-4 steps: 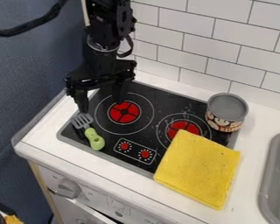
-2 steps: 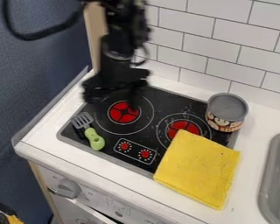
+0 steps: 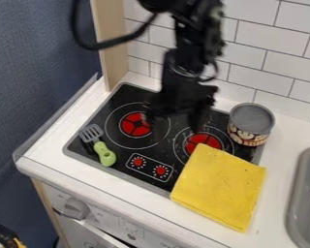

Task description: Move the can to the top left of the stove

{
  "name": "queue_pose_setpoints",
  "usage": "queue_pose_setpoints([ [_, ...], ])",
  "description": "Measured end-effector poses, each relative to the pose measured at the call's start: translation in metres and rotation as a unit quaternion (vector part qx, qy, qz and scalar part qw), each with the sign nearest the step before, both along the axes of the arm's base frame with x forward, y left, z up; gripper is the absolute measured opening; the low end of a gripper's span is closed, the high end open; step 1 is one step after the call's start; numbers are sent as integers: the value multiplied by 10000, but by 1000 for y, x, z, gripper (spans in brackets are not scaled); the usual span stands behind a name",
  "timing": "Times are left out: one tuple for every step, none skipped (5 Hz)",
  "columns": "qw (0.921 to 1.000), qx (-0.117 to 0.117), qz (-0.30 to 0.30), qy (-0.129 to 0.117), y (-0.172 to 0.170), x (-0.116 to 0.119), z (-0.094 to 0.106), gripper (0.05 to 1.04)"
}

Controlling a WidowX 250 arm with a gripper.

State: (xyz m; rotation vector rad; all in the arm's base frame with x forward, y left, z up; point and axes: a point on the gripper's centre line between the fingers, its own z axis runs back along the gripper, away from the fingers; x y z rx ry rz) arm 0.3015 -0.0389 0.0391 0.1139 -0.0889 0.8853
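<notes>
My gripper (image 3: 178,127) hangs over the middle of the stove (image 3: 86,157), between the two burners and towards the back. Its fingers are spread apart, with nothing seen between them. To its right, the can (image 3: 250,125) stands upright at the stove's back right corner, beside the right burner. It has a grey top and a patterned label, and a gap separates it from the gripper.
A yellow cloth (image 3: 219,186) covers the stove's front right part. A green-handled spatula (image 3: 104,154) lies at the left edge. The tiled wall (image 3: 268,63) rises behind, and a grey sink (image 3: 304,193) is at the right.
The arm and gripper have swung right, from above the stove's left side to its middle. The can, cloth and spatula have stayed in place.
</notes>
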Motion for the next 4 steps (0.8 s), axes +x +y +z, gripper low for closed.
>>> queue_pose_setpoints([
  [10000, -4, 65, -58, -39, 13, -9, 1001],
  [9999, -57, 18, -159, -76, 27, -8, 1001],
  [9984, -241, 401, -304, -95, 34, -7, 1001],
  [9946, -442, 879, -315, -104, 38, -9, 1001],
])
